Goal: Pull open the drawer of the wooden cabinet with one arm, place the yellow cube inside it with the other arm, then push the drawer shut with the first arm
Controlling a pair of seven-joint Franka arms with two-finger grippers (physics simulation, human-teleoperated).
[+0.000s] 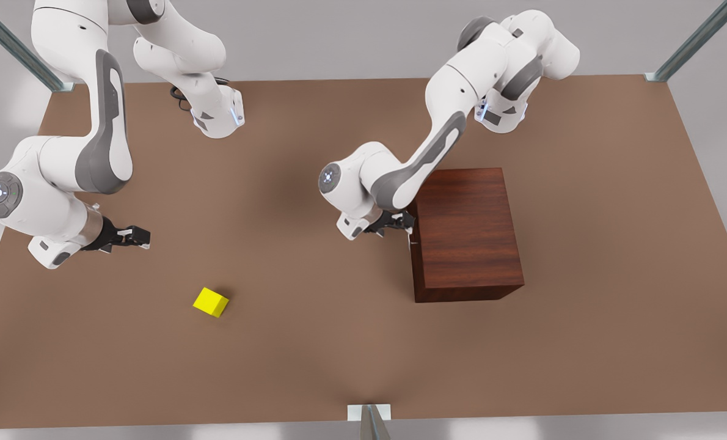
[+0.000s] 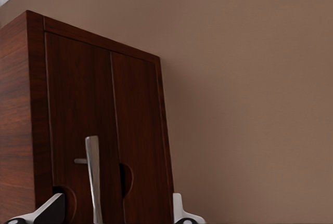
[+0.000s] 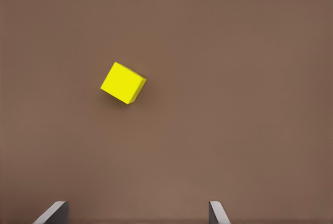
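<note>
The wooden cabinet [image 1: 468,235] stands on the table toward the front view's right, its drawer [image 2: 73,109] flush in the cabinet's face. My left gripper [image 1: 407,225] is right at that face, open, with the silver bar handle [image 2: 92,174] between its fingertips [image 2: 52,209]; they do not clamp it. The yellow cube [image 1: 211,302] lies on the table at the front view's left. My right gripper [image 1: 143,237] hovers open a short way from the cube [image 3: 123,82], nothing between its fingers [image 3: 217,211].
The brown table [image 1: 314,354] stretches wide between cube and cabinet. Metal frame posts [image 1: 369,421] stand at the table's edges and corners. Both arm bases sit along the far edge.
</note>
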